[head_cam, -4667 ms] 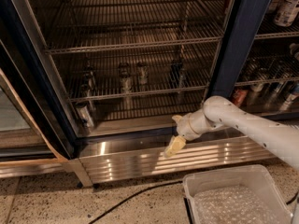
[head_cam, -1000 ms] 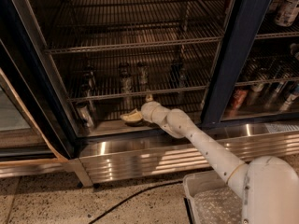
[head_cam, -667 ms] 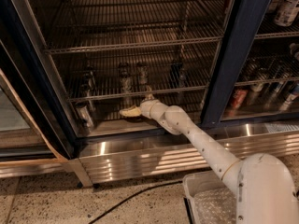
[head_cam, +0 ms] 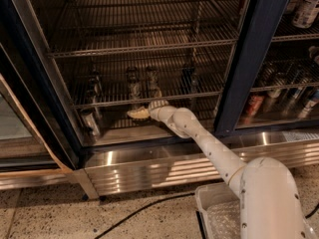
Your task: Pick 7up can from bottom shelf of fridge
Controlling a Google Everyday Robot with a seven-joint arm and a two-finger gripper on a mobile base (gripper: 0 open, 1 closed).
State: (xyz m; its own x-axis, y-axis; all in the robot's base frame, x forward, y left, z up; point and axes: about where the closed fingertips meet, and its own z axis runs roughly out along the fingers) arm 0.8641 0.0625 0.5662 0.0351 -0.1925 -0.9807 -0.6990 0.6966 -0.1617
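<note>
The gripper [head_cam: 138,113] has reached into the fridge [head_cam: 259,59] over the bottom shelf [head_cam: 117,124], fully open, while the 7up can [head_cam: 91,123] stands apart, ungrasped, so grasping and lifting remain.

High view down arm [head_cam: 212,151], hand [head_cam: 138,114] in fridge [head_cam: 251,59]

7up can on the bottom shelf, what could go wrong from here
The gripper sits right of the 7up can, not touching; the can stands close to the left door frame, so a sideways approach might knock it over. The arm passes just under the rack holding other cans; lifting could bump that rail.
</note>
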